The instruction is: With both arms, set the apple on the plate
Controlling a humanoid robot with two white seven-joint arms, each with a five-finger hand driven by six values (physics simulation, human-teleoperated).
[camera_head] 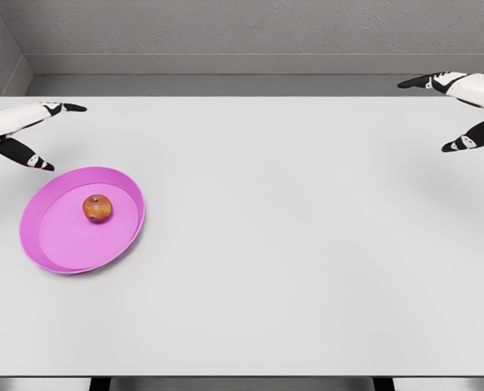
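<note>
A small red-orange apple (pixel 97 208) lies inside the pink plate (pixel 55 244), a little above the plate's middle, at the left of the white table. My left hand (pixel 53 134) hovers just behind the plate at the left edge, fingers spread and holding nothing. At the far right edge my right hand (pixel 437 114) is also open, fingers wide apart, far from the plate and apple.
The white table (pixel 291 244) spans the view, with its front edge near the bottom of the picture. A grey wall and floor strip run behind its far edge.
</note>
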